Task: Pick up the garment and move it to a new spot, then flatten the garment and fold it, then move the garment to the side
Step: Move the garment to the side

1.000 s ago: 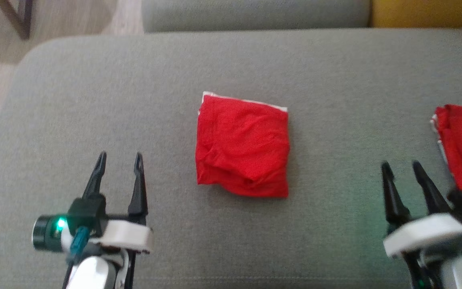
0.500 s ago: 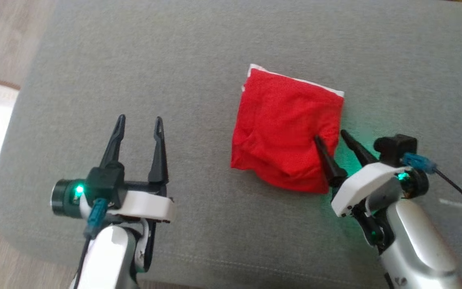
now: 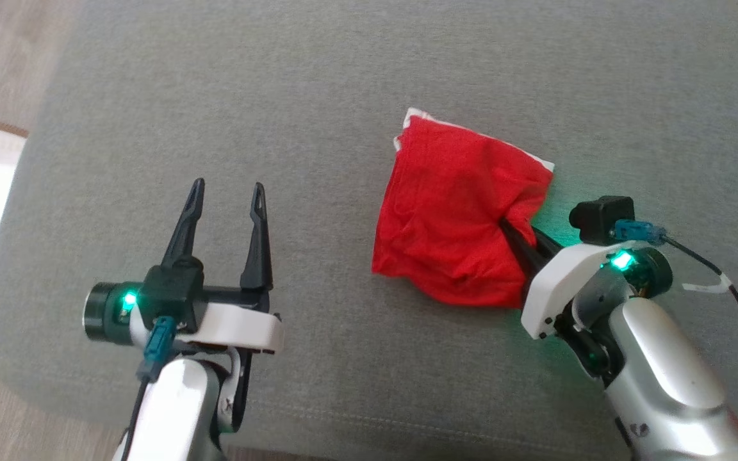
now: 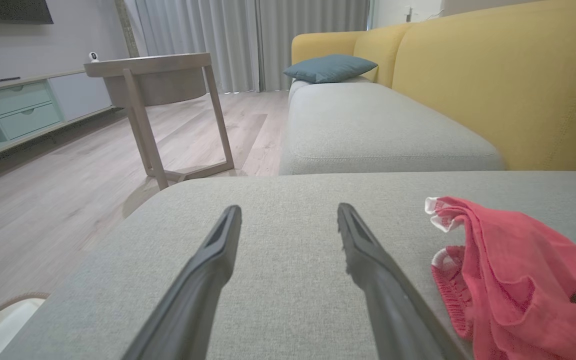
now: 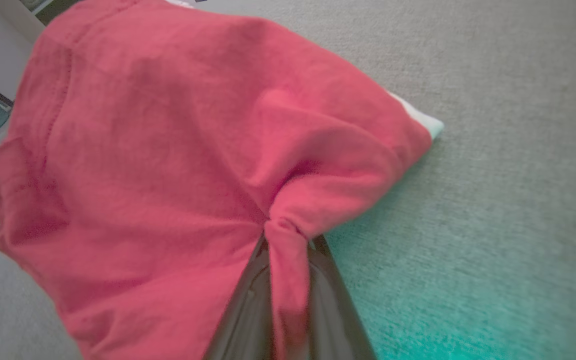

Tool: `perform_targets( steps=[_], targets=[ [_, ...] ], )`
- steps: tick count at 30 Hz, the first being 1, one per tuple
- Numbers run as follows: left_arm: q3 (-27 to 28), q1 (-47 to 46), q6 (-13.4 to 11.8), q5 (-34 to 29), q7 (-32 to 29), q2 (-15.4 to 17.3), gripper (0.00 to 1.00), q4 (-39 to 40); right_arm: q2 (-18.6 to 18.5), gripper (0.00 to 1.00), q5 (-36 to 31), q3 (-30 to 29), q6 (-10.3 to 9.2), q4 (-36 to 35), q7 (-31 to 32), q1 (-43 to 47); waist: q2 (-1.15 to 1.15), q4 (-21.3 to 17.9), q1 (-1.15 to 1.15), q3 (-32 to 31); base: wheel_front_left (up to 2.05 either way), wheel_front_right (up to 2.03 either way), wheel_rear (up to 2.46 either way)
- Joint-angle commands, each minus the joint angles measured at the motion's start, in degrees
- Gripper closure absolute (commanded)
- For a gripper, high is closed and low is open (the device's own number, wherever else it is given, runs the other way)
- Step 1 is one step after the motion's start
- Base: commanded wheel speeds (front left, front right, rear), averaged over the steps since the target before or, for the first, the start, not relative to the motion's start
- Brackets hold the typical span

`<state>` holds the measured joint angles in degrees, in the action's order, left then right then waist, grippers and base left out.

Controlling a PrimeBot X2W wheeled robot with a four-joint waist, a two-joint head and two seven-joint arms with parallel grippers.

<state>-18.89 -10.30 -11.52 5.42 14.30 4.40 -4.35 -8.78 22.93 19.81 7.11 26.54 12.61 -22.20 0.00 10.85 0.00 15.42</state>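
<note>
Head view: the right gripper (image 3: 523,232) is clamped on the red garment's (image 3: 452,218) edge on the grey cushion (image 3: 318,96). The left gripper (image 3: 228,186), spread wide and empty, is well to the garment's left.
Left wrist view: the garment lies right of the fingers.
Right wrist view: a bunched fold is pinched between the fingers.

red garment (image 3: 452,218) on grey cushion (image 3: 266,96)

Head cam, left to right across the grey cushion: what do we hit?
left gripper, open and apart from the cloth → red garment → right gripper, shut on the garment's right edge
</note>
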Motion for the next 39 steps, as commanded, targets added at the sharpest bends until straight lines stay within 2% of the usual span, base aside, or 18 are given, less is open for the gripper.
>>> perform_targets(
  steps=[1,5,12,17,18,20,26,31,39],
  targets=[
    [2.29,-2.17,0.09,-0.74,0.69,0.43,0.00,1.80,-0.73,1.00,-0.60,1.12,0.37,-1.76,-0.51,-0.71,0.00,-0.76,0.00,-0.30,0.00,0.00,0.00],
    [2.62,-1.80,0.22,-1.29,0.69,0.88,0.00,2.19,-2.72,1.00,-1.54,3.03,0.37,-4.77,-0.71,0.72,0.00,-4.17,0.00,-0.86,0.00,0.00,0.00],
    [2.26,-1.94,1.07,-2.06,0.70,1.70,0.00,2.46,-7.97,1.00,-1.97,4.15,0.37,-10.44,0.03,4.57,0.00,-13.48,0.00,-1.10,0.00,0.00,0.00],
    [1.31,-2.94,2.03,-2.40,0.70,1.93,0.00,1.94,-12.87,1.00,-1.87,3.58,0.37,-13.03,0.21,5.69,0.00,-19.51,0.00,-0.59,0.00,0.00,0.00],
    [0.92,-3.73,2.32,-2.61,0.70,1.93,0.00,1.70,-14.93,1.00,-1.81,3.45,0.37,-13.38,0.43,5.52,0.00,-21.43,0.00,-0.11,0.00,0.00,0.00],
    [0.50,-4.65,2.66,-2.80,0.70,1.92,0.00,1.39,-16.78,1.00,-1.64,3.32,0.37,-13.53,0.34,4.98,0.00,-22.85,0.00,0.45,0.00,0.00,0.00],
    [-0.39,-6.92,3.19,-3.50,0.70,2.09,0.00,0.80,-23.13,1.00,-2.09,2.97,0.37,-11.98,-0.64,1.65,0.00,-25.13,0.00,2.80,0.00,0.00,0.00],
    [-1.20,-9.08,3.55,-4.26,0.70,2.28,0.00,0.72,-28.68,1.00,-4.20,-0.54,0.37,-8.65,-2.34,-3.05,0.00,-25.57,0.00,5.53,0.00,0.00,0.00],
    [-2.82,-13.19,4.20,-5.40,0.70,1.99,0.00,0.81,-32.44,1.00,-8.06,-5.88,0.37,-3.79,-3.72,-8.48,0.00,-24.69,0.00,9.08,0.00,0.00,0.00]
  ],
)
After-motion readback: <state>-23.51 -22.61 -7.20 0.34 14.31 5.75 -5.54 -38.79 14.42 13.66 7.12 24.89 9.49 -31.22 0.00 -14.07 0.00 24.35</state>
